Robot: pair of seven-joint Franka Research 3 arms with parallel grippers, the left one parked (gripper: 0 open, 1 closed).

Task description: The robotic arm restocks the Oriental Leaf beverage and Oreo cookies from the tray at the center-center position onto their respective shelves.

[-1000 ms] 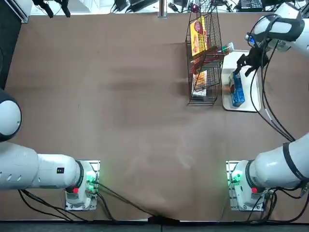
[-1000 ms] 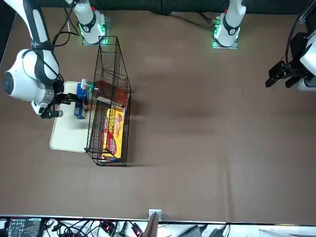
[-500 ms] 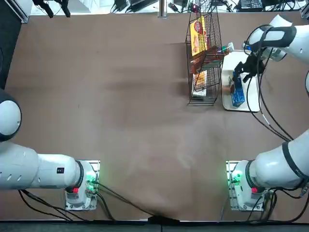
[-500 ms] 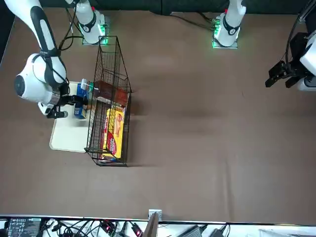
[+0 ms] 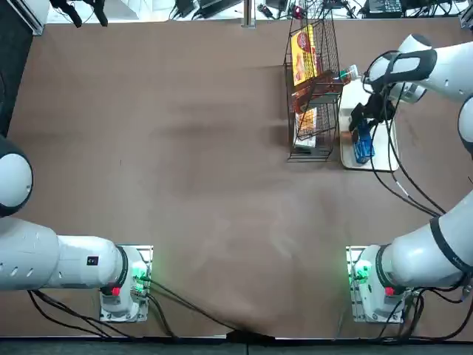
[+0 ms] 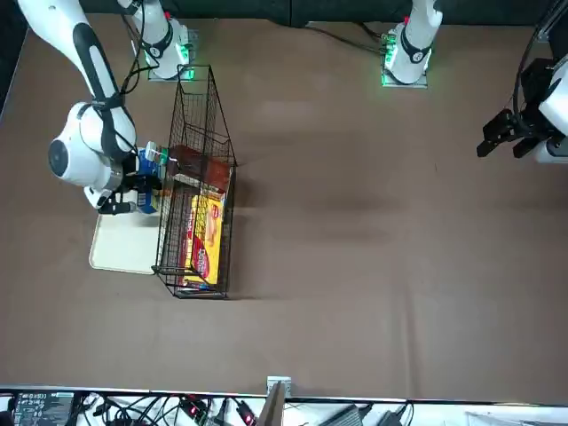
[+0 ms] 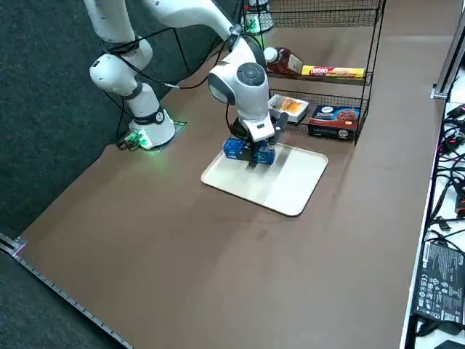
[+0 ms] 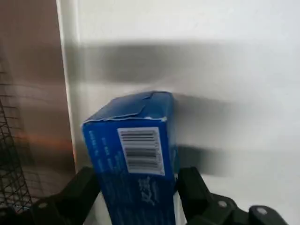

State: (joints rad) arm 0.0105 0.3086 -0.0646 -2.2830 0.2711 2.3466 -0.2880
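Top view: the robotic arm (image 5: 414, 70) reaches over the tray (image 5: 386, 151), its right gripper (image 5: 361, 122) low over the Oreo cookies (image 5: 362, 145) near the tray's edge beside the shelves (image 5: 312, 89).

Right side view: the Oriental Leaf beverage (image 7: 283, 62) lies on a shelf tier.

Right wrist view: the fingers (image 8: 79, 190) stand apart, flanking the blue pack.

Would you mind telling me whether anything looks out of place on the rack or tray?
The Oriental Leaf beverage lies on its side on a shelf, cap poking past the wire edge; otherwise nothing stands out.
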